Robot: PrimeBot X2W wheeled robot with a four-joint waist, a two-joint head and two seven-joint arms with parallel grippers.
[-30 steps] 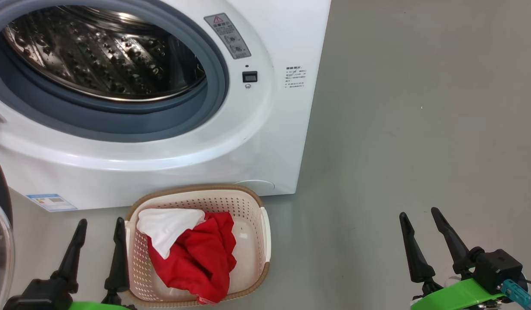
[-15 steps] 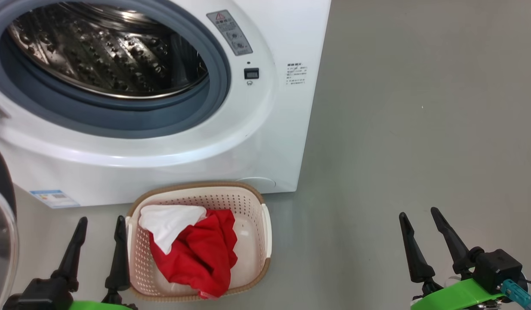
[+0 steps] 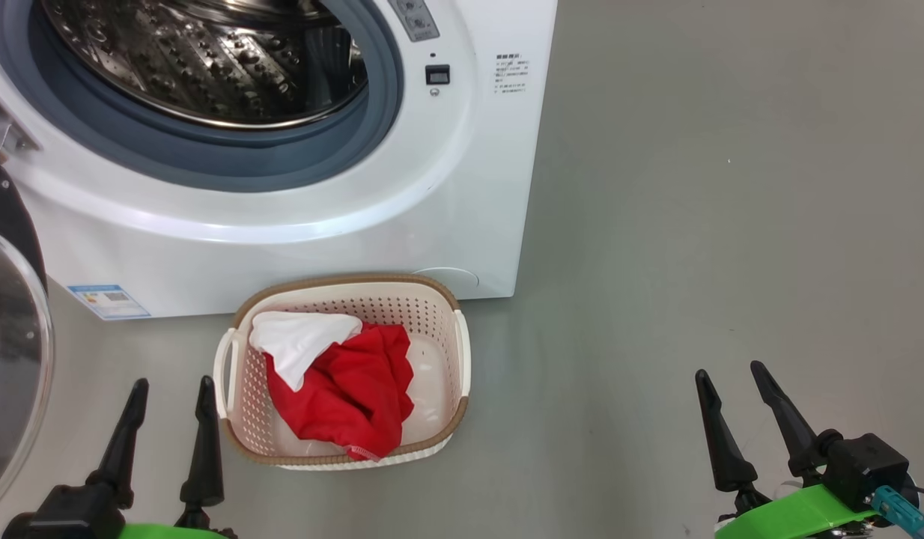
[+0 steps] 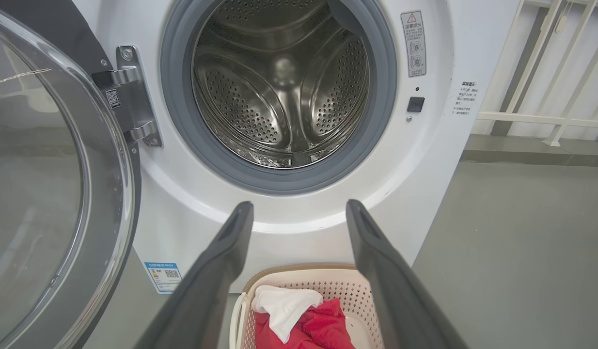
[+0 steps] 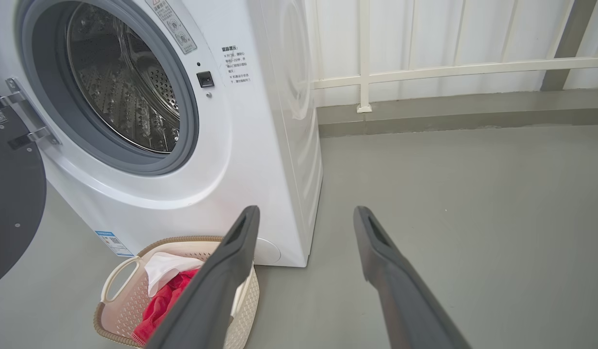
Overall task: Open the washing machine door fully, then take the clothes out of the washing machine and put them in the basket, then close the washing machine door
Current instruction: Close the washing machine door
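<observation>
1. Standing swung open on its hinge, the washing machine door (image 4: pixel 61 194) sits at the left of the washing machine (image 3: pixel 282 224), with its glass bowl bulging outward.
2. Drum (image 4: pixel 279 82) shows bare perforated steel inside the grey gasket (image 4: pixel 289 182).
3. Basket (image 3: pixel 241 419) rests on the floor (image 3: pixel 694 224), just before the machine's lower front.
4. Clothes (image 3: pixel 350 389) lie in the basket: a red piece, with a white piece over its far left end.
5. Left pincer (image 3: pixel 172 383) is spread and empty, just left of the basket.
6. Right pincer (image 3: pixel 728 370) is spread and empty, well apart to the right over the floor.
</observation>
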